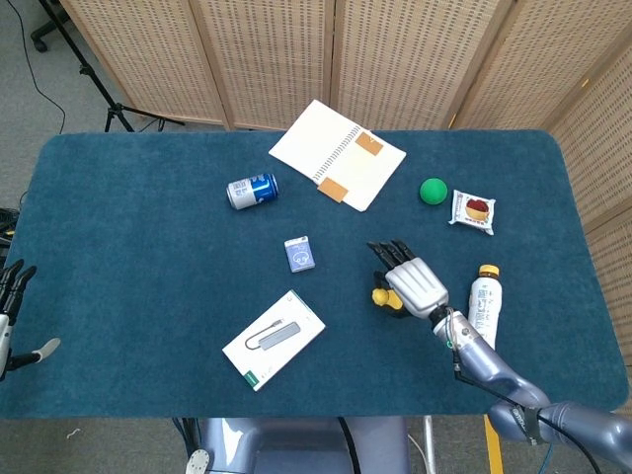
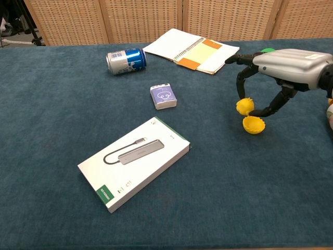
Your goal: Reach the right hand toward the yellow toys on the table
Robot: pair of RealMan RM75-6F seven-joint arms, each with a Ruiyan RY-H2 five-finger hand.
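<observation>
My right hand (image 1: 415, 283) (image 2: 285, 63) hangs over the middle right of the blue table (image 1: 138, 257). Between a finger and the thumb it pinches a small yellow ball toy (image 2: 244, 106) (image 1: 381, 295). Right below and beside the ball, a yellow cup-shaped toy (image 2: 253, 125) lies on the cloth; in the head view the hand hides most of it. The ball sits just above the cup's left rim; I cannot tell whether they touch. My left hand (image 1: 12, 288) shows at the far left edge, off the table, fingers apart and holding nothing.
A blue can (image 1: 252, 190) lies on its side behind a small card box (image 1: 299, 254). A white boxed hub (image 1: 274, 339) lies front centre, an open notebook (image 1: 338, 154) at the back. A green ball (image 1: 433, 191), a snack packet (image 1: 473, 210) and a white bottle (image 1: 483, 301) lie at the right.
</observation>
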